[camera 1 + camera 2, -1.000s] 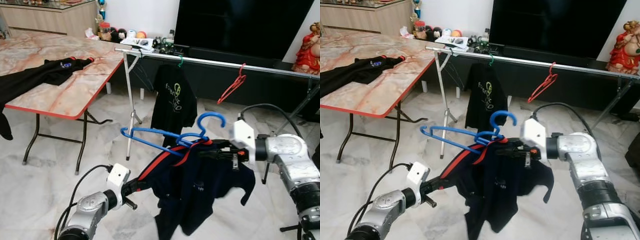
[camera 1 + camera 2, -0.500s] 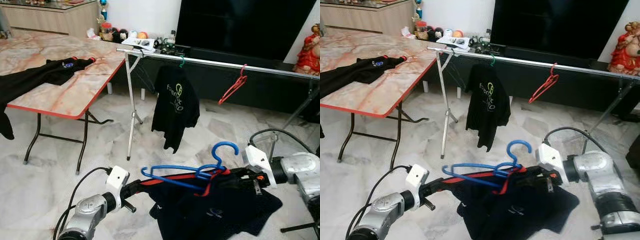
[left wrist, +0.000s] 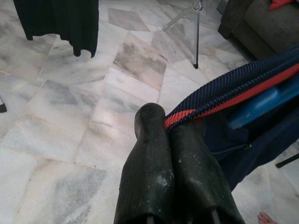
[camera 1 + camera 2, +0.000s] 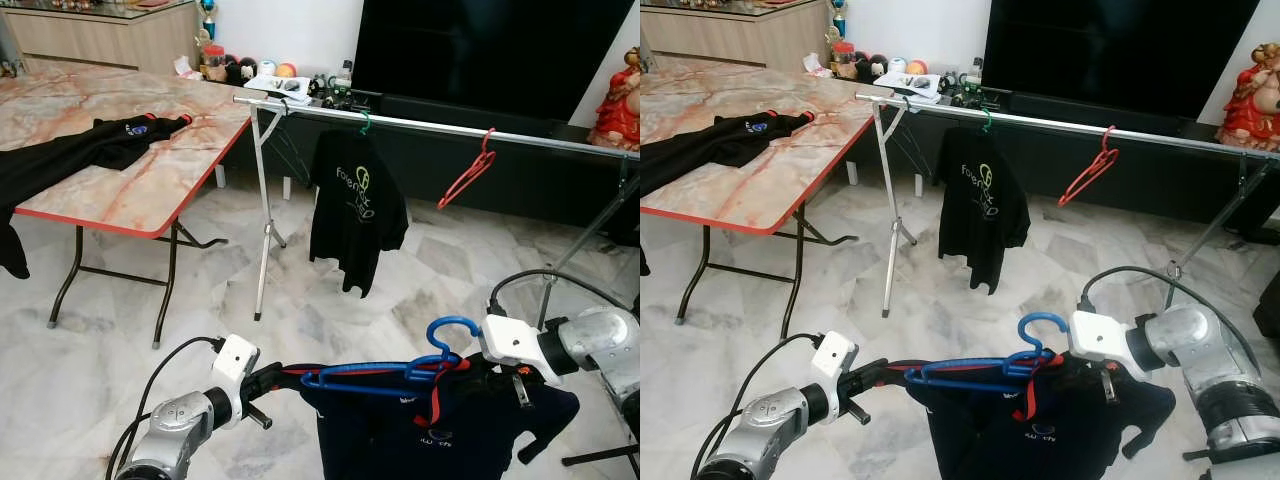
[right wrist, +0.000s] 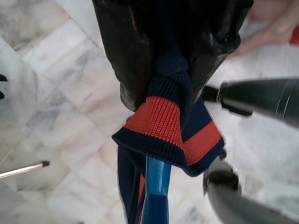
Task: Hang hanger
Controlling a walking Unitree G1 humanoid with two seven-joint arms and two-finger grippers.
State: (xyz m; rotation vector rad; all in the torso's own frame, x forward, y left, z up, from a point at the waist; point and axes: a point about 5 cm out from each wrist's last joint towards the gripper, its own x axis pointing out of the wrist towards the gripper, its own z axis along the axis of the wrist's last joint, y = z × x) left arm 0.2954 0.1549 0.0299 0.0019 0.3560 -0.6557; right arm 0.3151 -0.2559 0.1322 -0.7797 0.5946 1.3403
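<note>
Left claw (image 3: 170,140) clamped on collar rib of navy shirt (image 4: 440,440). Right claw (image 5: 173,70) clamped on same collar beside neck of blue hanger (image 4: 385,375).

Change: right arm lowered since a second ago; hanger now lies level between claws, hook (image 4: 450,330) just ahead of right claw.

Rail (image 4: 450,128) well ahead and above claws; red hanger (image 4: 468,172) and black tee (image 4: 355,210) already hung. Hanging not yet begun; garment seating comes first, by judgement.

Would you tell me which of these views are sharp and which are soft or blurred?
Both eye views are evenly lit and sharp on the blue hanger; left wrist view crisp on the collar; right wrist view soft at the edges, the nearby metal rod blurred.
</note>
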